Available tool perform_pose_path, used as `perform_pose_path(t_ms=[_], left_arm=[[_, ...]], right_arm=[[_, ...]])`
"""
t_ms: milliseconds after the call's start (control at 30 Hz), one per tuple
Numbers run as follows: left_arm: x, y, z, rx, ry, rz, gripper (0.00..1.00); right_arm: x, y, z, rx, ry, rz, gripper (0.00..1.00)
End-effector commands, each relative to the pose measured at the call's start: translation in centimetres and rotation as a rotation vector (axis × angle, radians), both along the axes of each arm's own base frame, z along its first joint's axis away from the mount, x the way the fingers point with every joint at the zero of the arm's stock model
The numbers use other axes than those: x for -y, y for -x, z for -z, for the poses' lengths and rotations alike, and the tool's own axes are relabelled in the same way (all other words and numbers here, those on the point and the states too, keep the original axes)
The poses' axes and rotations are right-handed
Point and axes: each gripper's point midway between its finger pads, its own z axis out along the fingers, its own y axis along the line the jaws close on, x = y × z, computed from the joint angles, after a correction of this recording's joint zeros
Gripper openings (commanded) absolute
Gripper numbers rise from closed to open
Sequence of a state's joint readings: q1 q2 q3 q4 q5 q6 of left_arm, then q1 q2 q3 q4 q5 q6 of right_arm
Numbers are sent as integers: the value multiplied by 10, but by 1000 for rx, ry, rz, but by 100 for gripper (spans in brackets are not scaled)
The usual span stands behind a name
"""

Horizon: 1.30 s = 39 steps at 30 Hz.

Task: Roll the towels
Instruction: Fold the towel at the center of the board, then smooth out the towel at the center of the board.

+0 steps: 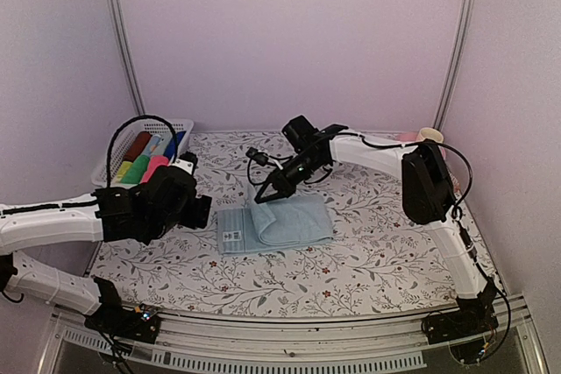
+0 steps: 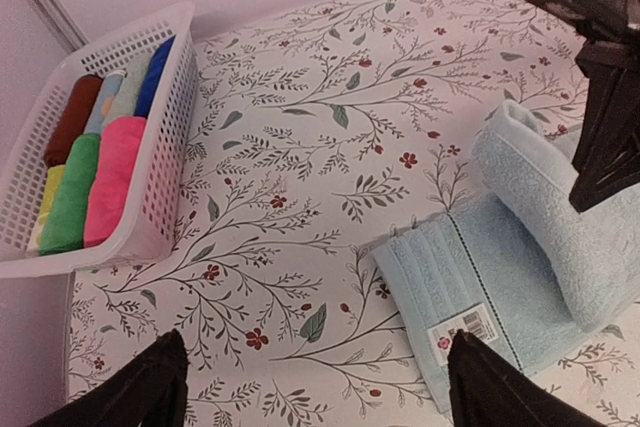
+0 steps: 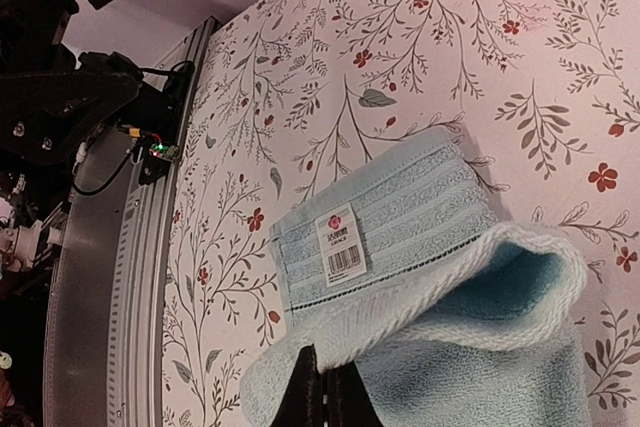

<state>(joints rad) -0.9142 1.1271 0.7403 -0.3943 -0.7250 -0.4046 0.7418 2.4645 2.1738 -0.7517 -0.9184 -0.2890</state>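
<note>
Right jaws: pinched shut on lifted edge of pale blue towel | Left jaws: wide, empty, just beside towel, above desk

Two YAM arms: white links, black joints.
Left arm and right arm have white shells, black motor housings, loose black cables and black base mounts. Left gripper and right gripper are matte black.
</note>
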Motion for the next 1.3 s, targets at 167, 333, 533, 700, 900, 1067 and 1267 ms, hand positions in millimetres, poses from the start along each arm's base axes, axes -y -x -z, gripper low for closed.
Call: perform_pose_path(t_ms=[167,333,533,700,900,1067,1267], left_arm=[[-2,-4,6,0,-5,-19,97],[8,-9,8,4,18,5,97],[40,-31,14,-22,77,108,97],[70,-59,27,-79,104,187,86],[104,-77,37,-114,224,314,54],[119,-93,71,-206,201,339,35],[101,-104,114,-304,191,282,22]], right_arm=[[-17,13,1,-23,-56,-53,31],[-17,18,-29,26,-110,-84,47],[16,4,-63,168,-81,-44,51],[82,-22,-68,260,5,57,49],[136,-18,-39,291,95,64,21],[130,-13,-12,210,69,38,6],[111,-51,7,169,79,125,6]])
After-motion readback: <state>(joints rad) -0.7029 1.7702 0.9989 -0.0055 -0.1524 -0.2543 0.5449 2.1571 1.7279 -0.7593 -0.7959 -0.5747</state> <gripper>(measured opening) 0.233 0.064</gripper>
